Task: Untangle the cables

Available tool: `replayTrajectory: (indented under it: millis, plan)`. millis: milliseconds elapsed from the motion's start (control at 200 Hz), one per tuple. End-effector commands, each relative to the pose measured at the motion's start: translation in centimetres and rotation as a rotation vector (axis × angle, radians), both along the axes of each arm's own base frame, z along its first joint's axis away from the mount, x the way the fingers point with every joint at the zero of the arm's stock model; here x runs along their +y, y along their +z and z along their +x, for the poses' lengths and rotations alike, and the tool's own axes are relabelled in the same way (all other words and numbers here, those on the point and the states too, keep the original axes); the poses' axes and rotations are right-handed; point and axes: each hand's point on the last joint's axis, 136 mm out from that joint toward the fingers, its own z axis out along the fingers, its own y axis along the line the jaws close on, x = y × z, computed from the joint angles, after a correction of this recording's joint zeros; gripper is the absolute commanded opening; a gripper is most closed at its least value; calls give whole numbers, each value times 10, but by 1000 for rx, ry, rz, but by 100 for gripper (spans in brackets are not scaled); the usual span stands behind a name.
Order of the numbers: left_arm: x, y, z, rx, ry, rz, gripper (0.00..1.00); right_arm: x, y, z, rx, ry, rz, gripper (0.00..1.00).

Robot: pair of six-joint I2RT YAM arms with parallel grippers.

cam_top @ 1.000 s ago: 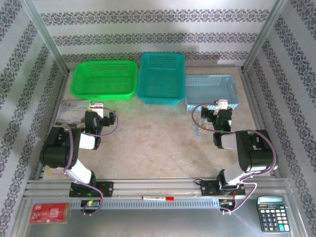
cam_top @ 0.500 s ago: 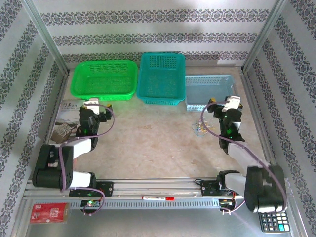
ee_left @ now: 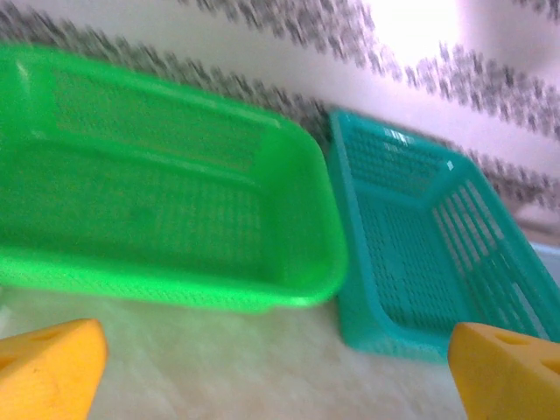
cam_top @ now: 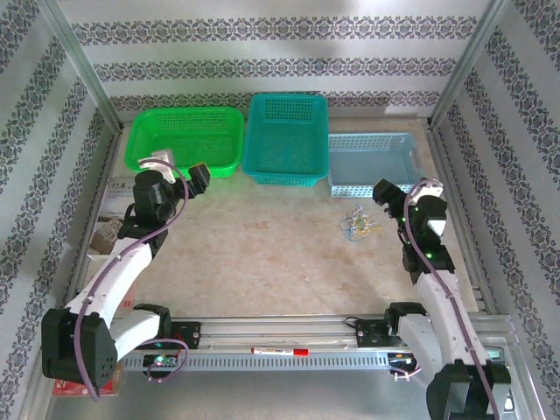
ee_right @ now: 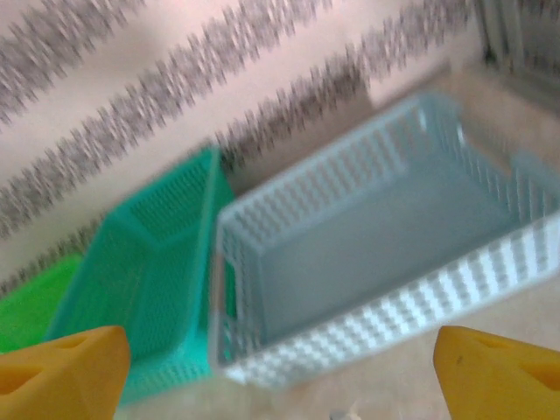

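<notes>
The cables (cam_top: 357, 224) lie as a small curly bundle of thin whitish, blue and yellow wires on the table, in front of the light blue basket. My right gripper (cam_top: 407, 187) is raised to the right of the bundle, clear of it. It stands open, and in the right wrist view its yellow fingertips (ee_right: 61, 366) have nothing between them. My left gripper (cam_top: 180, 168) hovers at the front edge of the green basket, far left of the cables. It is open too, with empty yellow fingertips (ee_left: 49, 371) in the left wrist view.
Three baskets line the back: green (cam_top: 185, 140), teal (cam_top: 287, 138) and light blue (cam_top: 374, 162). A printed booklet (cam_top: 115, 189) lies at the left edge. A red pen (cam_top: 280, 351) rests on the front rail.
Both arms have stretched out and up from a folded pose. The right gripper moved up. The left gripper moved back toward the green basket.
</notes>
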Motion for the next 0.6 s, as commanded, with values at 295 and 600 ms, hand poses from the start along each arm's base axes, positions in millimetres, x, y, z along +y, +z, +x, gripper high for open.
replayTrajectory:
  millis: [295,600]
  plan:
    - [-92,-38,-24,288,-235,16,100,85,-107,20,411,258,69,81]
    - [-100,-34,-29,278,-281,-26,100,249,-79,-4,386,660,129,75]
